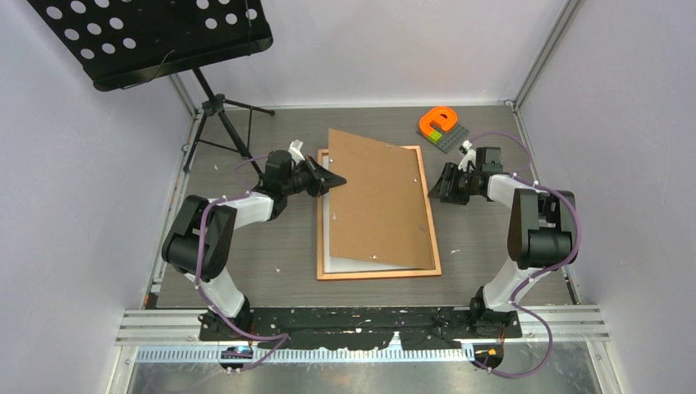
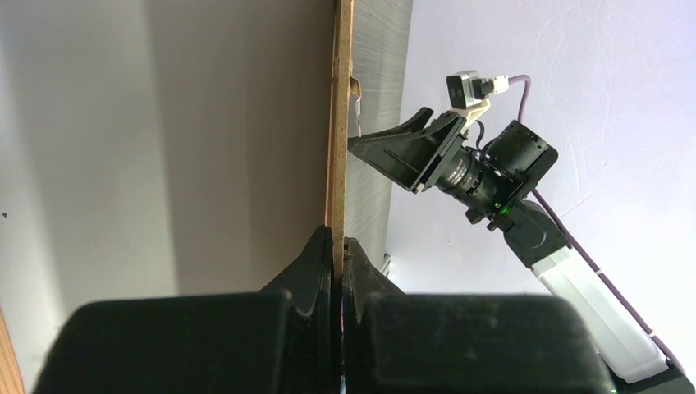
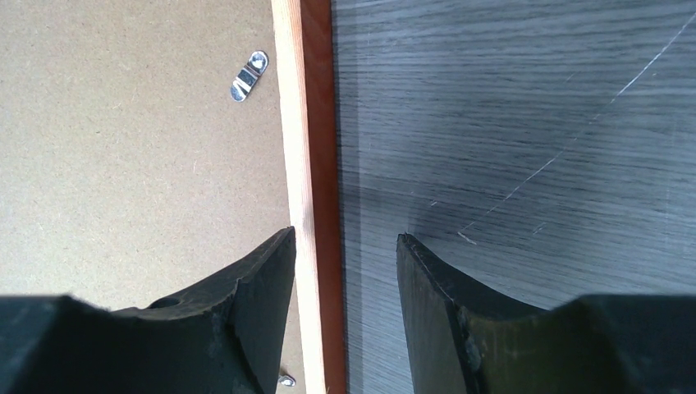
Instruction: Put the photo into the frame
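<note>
Left fingers point(image 2: 318, 256) pinch the backing board point(image 2: 335, 123) edge; right fingers point(image 3: 267, 271) hang spread above the frame point(image 3: 317, 164) right border.

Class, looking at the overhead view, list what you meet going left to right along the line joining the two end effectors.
First the left end effector → board → right end effector.

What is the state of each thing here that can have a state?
backing board, tilted: left edge lifted, right edge down in the frame.
frame, lying flat, back up.
photo, lying in the frame, white back up.
left gripper, shut on the backing board's left edge.
right gripper, open at the frame's right border, holding nothing.
</note>
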Controlling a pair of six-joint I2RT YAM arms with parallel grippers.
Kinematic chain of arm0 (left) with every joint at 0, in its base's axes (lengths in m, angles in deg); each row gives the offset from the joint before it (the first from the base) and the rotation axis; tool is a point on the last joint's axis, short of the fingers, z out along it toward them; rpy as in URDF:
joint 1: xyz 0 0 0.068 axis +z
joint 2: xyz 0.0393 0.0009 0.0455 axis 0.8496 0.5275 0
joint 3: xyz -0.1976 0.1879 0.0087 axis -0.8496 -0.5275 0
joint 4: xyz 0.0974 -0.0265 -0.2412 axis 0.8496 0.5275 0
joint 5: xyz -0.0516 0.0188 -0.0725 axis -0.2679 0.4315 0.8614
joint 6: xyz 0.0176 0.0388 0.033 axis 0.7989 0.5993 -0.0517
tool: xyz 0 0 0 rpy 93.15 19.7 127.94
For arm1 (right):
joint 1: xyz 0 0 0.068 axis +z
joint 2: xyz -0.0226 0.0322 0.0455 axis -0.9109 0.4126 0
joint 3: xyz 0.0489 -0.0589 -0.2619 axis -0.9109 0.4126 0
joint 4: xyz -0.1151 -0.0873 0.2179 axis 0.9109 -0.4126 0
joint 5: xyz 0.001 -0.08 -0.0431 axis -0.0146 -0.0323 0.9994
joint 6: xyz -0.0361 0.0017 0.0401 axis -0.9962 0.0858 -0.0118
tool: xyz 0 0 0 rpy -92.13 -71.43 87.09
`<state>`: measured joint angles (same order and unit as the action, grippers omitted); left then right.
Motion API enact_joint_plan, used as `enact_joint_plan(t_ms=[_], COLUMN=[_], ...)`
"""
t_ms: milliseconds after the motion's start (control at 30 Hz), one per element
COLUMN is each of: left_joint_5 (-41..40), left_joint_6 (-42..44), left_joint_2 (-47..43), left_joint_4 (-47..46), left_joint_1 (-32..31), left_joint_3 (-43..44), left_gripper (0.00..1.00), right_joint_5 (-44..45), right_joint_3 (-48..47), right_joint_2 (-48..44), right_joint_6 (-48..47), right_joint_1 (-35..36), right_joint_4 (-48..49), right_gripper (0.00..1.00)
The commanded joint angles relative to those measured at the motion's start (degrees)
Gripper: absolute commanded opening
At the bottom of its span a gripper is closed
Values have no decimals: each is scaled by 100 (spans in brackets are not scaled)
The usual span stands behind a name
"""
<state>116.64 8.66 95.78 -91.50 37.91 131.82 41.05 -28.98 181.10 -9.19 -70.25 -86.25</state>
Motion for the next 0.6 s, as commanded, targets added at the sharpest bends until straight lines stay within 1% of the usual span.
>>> enact_joint_plan(t_ms=[0, 233, 567], left_joint_5=[117, 52, -217], left_joint_6=[-260, -150, 350], left_joint_2=[-33, 61, 248], left_joint_4=[-289, -254, -99], left_joint_1=[12, 5, -73], left_joint_3=[135, 24, -112], left_gripper=[0, 0, 0], right_joint_5=[16, 23, -2], right_joint_3=[-42, -50, -50], right_joint_2=[-11, 15, 30], right_joint_6=[-40, -39, -39], right_joint_1=[23, 23, 24], right_joint_4=[145, 147, 156], right_gripper=[55, 55, 55])
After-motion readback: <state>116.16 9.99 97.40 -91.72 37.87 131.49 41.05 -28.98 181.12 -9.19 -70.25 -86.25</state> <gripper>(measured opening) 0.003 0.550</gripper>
